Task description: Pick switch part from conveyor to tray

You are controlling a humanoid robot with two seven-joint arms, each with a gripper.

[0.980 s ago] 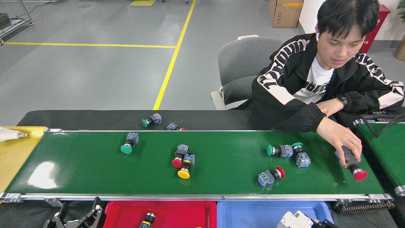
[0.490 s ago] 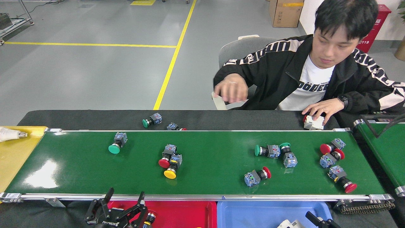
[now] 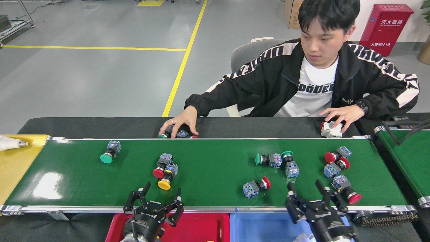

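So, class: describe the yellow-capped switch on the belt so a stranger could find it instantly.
Start at the wide green conveyor and look toward its left half, near the front rail. The yellow-capped switch lies there touching a red-capped switch. It is the belt's only yellow cap.

Pretty bright, even overhead lighting here, nothing dim. There's a big white glare patch on the conveyor near its left end, so the belt's glossy. Shadows under the switch parts are soft and short. Everything's sharp, except for some motion blur on my right gripper. Straight edges bow slightly toward the frame edges.
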